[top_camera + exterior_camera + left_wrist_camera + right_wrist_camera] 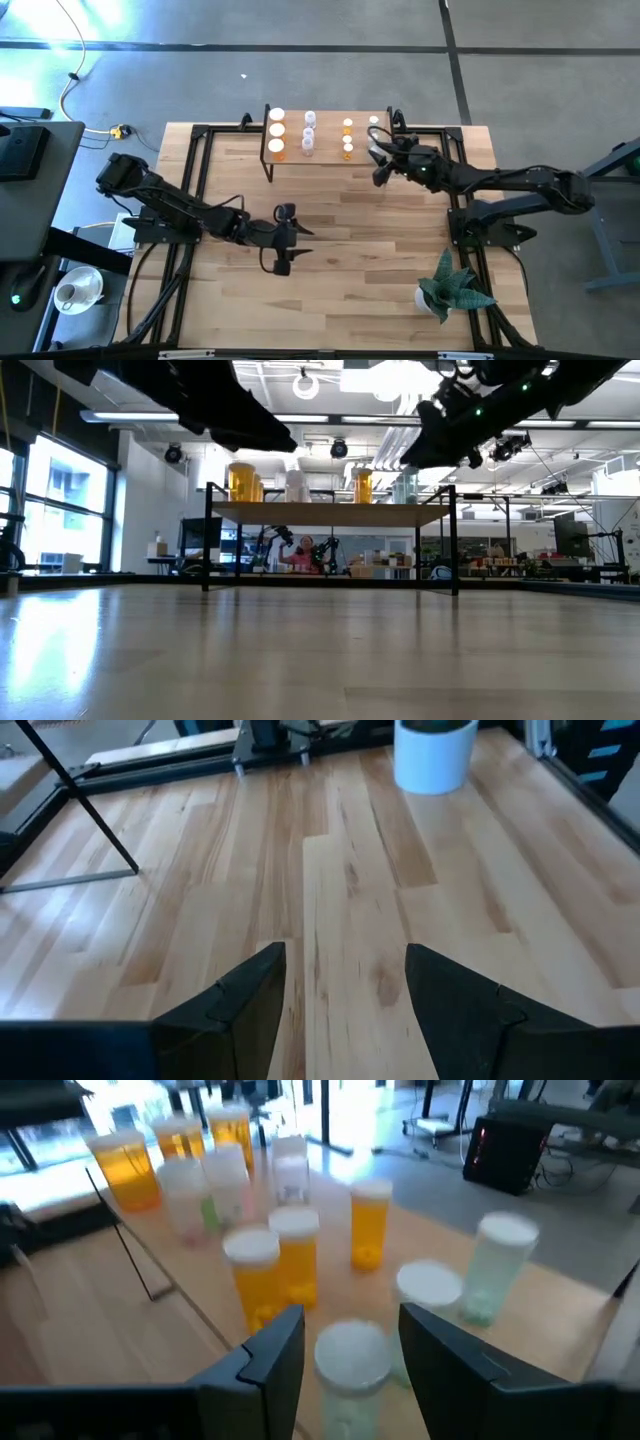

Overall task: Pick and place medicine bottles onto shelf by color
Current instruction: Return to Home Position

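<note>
Light-wood shelf (pixel 328 140) at the far edge of the table (pixel 350 300), bottles (pixel 277 130) in rows on it, orange, clear, pale green, right gripper (pixel 377 163) just beside its right end, fingers apart, empty, left gripper (pixel 345 990) half open over mid-table, plant (pixel 452 290) well clear at front right.

Shelf (pixel 330 152) at the worktop's (pixel 350 215) far edge, medicine bottles (pixel 309 133) standing on it, right end effector (pixel 379 165) at its right end, left end effector (pixel 289 238) mid-worktop, plant (pixel 452 290) front right.
</note>
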Tool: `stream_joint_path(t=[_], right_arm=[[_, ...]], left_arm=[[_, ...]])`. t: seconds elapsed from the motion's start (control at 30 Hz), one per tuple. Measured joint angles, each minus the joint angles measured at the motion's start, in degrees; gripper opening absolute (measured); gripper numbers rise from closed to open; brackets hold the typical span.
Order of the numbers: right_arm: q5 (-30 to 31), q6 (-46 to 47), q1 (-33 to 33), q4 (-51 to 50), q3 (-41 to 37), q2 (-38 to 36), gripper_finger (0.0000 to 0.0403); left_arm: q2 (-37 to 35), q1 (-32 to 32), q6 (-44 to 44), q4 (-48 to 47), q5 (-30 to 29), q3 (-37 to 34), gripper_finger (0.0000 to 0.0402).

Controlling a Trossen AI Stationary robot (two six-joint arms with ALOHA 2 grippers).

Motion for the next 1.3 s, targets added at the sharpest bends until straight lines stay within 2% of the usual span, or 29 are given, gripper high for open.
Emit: stream_joint_path(t=[0.17,0.37,0.47,0.6,0.77,0.93,1.17,1.3], right_arm=[[0.0,0.0,0.9,-1.1,0.0,-7.1,0.0156],[-2.1,3.8,4.2,-8.7,0.0,-18.6,0.0156],[-5.1,5.6,7.3,-15.2,0.0,-23.3,0.0156],[-3.5,5.5,13.2,-18.6,-2.5,-27.7,0.0156],[2.1,4.6,20.1,-17.9,-8.1,-34.7,0.0156],[2.0,5.5,26.0,-16.3,-13.5,-42.6,0.0156],[2.0,2.4,32.7,-16.0,-17.0,-50.8,0.0156],[2.0,1.3,35.4,-15.8,-20.1,-54.0,0.0156]], left_arm=[[-6.1,0.9,0.6,-3.9,3.0,0.0,0.0195],[-20.3,3.6,0.5,-12.9,4.4,0.0,0.0195],[-27.6,4.9,0.9,-17.6,4.5,0.0,0.0195],[-35.6,5.4,2.9,-19.9,4.5,-2.6,0.0195],[-41.5,5.3,0.5,-13.0,4.7,-12.5,0.0195],[-44.6,5.3,-2.6,-7.9,4.6,-20.9,0.0195],[-45.8,5.3,-3.1,7.4,6.0,-32.6,0.0195],[-45.8,5.3,-3.4,13.0,6.0,-37.1,0.0195]])
